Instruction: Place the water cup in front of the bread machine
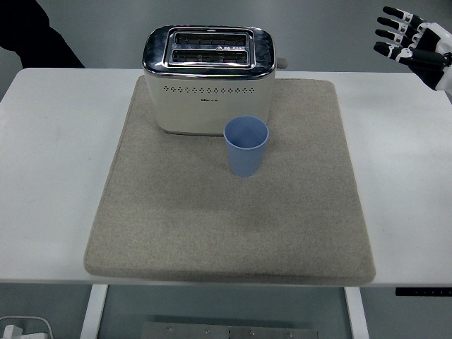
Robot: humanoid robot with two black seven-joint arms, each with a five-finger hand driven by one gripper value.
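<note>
Blue water cup (246,146) standing upright before bread machine (207,79); right hand (413,46) hovering spread-fingered, empty, risking tipping it if returning.

Lab-like test bench: white table (49,162) with a beige mat, plain grey floor (106,28).

Right hand (413,44) raised at the upper right edge of the head view, palm turned inward, black-tipped fingers (393,32) spread and extended toward the left, holding nothing, wrist entering from the right edge.
</note>
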